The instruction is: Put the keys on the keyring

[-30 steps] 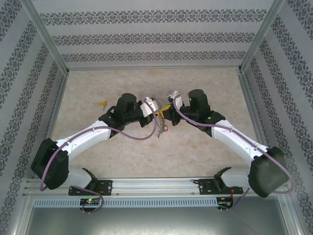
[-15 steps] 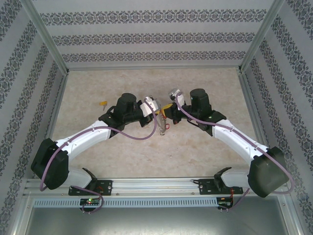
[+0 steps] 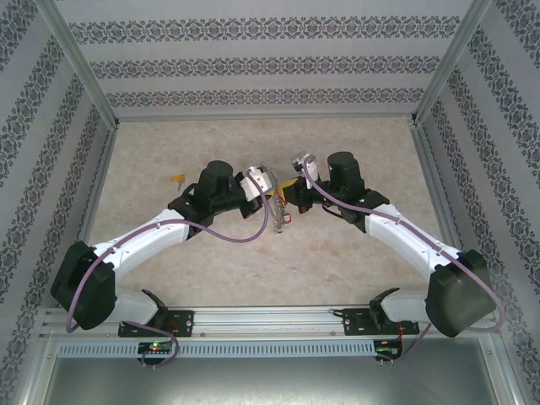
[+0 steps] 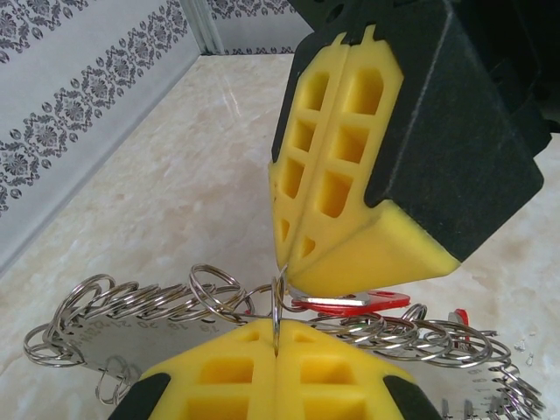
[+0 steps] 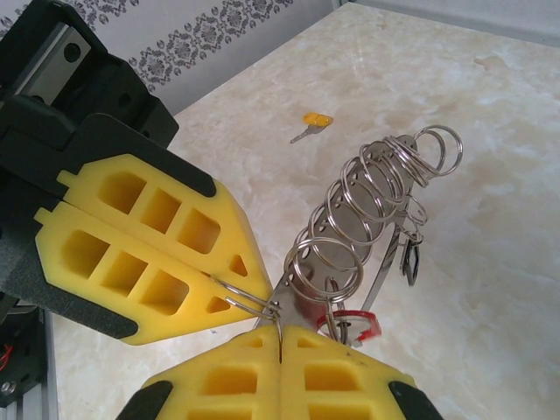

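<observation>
Right arm nudged inward. Left fingers pinch keyring; right fingers closed, tip-to-tip mid-bench, hold unclear; red key just beside.

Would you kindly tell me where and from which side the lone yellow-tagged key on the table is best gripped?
Probably by its yellow tag, from straight above, closing across the tag's narrow width. The yellow-tagged key lies flat on the table, and the tag looks thicker than the thin metal blade, which offers little edge.
</observation>
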Controlling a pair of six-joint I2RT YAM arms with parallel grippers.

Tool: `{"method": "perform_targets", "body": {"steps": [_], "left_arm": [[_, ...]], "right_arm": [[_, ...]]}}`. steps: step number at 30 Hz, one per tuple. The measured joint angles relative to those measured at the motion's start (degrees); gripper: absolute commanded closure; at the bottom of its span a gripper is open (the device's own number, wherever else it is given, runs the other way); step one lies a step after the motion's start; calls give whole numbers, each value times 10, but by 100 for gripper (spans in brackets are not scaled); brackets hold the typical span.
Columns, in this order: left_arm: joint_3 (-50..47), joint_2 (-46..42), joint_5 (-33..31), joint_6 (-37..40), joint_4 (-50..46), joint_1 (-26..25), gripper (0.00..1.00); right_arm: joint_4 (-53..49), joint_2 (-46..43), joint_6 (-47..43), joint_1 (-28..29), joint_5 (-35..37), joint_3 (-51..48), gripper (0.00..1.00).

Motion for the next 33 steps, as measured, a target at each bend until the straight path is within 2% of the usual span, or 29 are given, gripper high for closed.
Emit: {"method": "perform_targets", "body": {"steps": [12, 30, 33], "left_arm": [[-20, -8, -1, -2, 33, 0, 100], [-56, -27, 16, -4, 107, -3, 100], [-56, -27, 16, -4, 111, -3, 100]], "right_arm": [[4, -5, 0, -8, -17, 0, 100], [-9, 2, 2, -26, -88, 13, 100], [-16, 8, 2, -26, -93, 20, 92]]}}
